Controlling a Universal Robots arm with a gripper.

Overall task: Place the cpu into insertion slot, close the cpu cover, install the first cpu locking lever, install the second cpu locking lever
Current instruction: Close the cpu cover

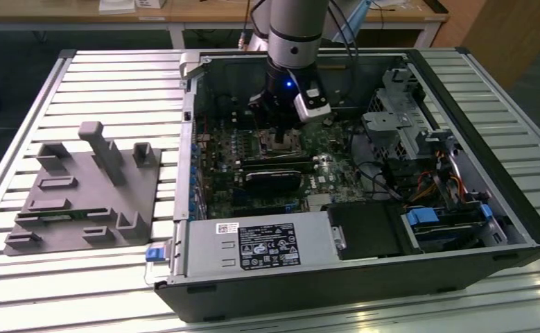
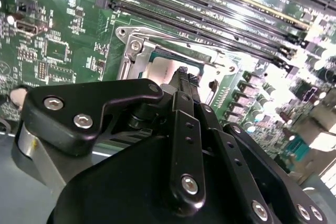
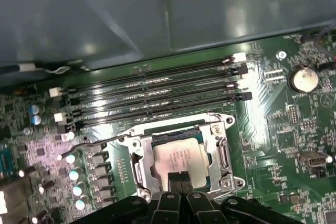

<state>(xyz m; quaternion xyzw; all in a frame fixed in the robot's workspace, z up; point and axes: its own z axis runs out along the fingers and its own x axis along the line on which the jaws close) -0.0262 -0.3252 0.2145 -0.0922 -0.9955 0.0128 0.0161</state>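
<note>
The cpu lies flat in its socket on the green motherboard, its silvery-tan top showing through the window of the cpu cover. The cover's metal frame is down around the chip. My gripper hovers just over the chip's near edge with its black fingertips pressed together and nothing between them. In the second wrist view the gripper sits above the cpu and the cover frame. A thin wire lever sticks out sideways from the socket. In the exterior view the gripper reaches down inside the open computer case.
Long black memory slots run beside the socket. Capacitors and a coin battery stand nearby. Case walls, a drive cage and a power supply hem the arm in. A grey fixture lies on the slatted table.
</note>
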